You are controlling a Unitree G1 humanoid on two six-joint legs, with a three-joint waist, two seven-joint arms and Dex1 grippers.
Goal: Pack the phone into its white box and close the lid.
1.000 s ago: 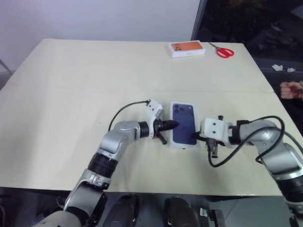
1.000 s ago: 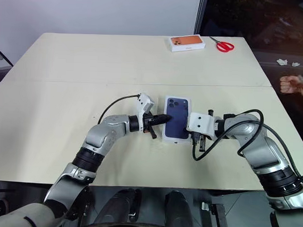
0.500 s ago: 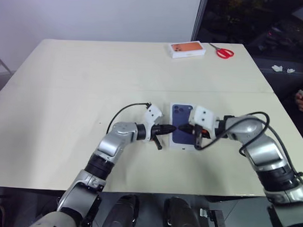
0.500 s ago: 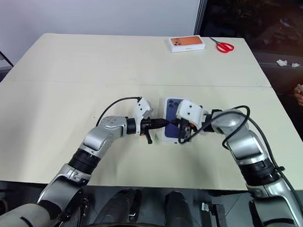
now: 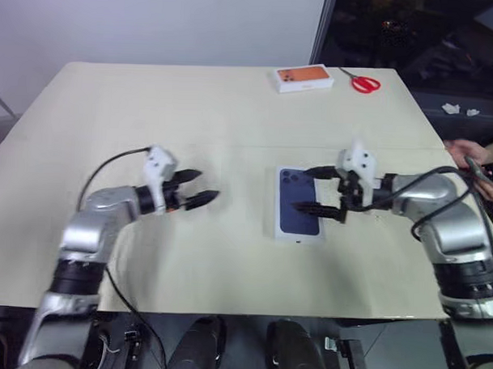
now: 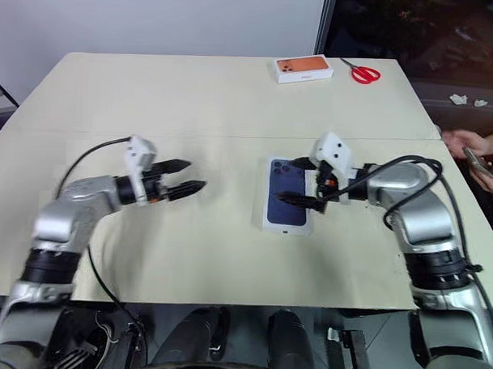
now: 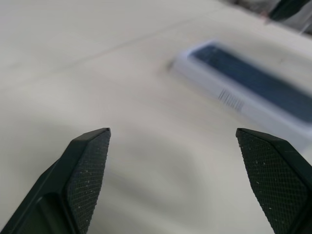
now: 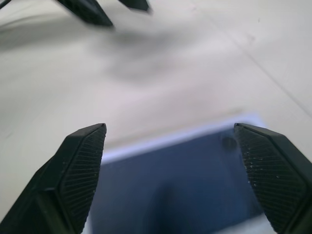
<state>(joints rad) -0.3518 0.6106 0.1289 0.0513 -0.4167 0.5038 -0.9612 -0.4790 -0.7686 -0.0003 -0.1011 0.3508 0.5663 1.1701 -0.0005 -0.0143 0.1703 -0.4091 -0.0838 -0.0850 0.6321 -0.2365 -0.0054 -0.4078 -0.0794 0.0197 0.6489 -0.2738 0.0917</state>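
Note:
The white box [image 5: 299,237] lies closed near the table's middle, a dark navy phone printed on its lid, camera cluster at the far end. My right gripper [image 5: 305,189] hangs open just above the box, one finger over its far end and one over its middle, with nothing between them. In the right wrist view the box's lid with its printed phone lies under the open fingers. My left gripper [image 5: 204,185] is open and empty, well to the left of the box, pointing toward it. The lid is on the box.
A white box with orange print [image 5: 304,79] and red-handled scissors [image 5: 365,83] lie at the table's far edge. A person's hand [image 5: 473,153] holding a small object reaches in at the right edge. Bare tabletop [image 5: 151,124] spreads to the left.
Both grippers were shut at the box's sides and have opened. The left arm swung far left, away from the box. The right gripper rose slightly and rolled. The person's hand came closer.

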